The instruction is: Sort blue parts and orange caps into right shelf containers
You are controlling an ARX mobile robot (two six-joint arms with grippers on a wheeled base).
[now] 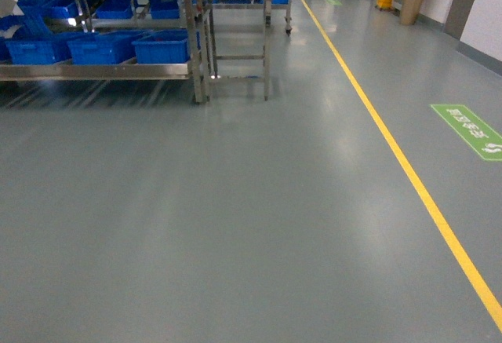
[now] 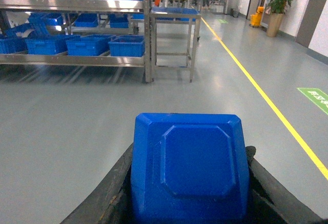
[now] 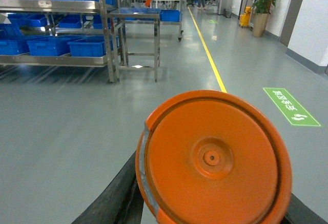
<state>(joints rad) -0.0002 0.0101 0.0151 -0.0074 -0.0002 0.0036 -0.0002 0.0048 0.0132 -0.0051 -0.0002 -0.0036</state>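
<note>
Both claws full, bins far ahead-left.
Left claw [image 2: 187,219] grips the chunky blue plastic part [image 2: 188,167]; right claw [image 3: 210,219] grips the round orange plastic cap [image 3: 212,158]; bright-blue ribbed plastic crates [image 1: 102,47] sit side by side on the metal shelf [image 1: 94,70].

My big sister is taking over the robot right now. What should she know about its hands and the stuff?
Left gripper: shut on the blue part.
Right gripper: shut on the orange cap.
Blue crates sit on the metal shelf, ahead and to the left across bare floor; the robot is not there yet.
Done: both pieces picked up.
Left: drive to the shelf, drop each piece into its crate. Which crate takes which cannot be told from here.
</note>
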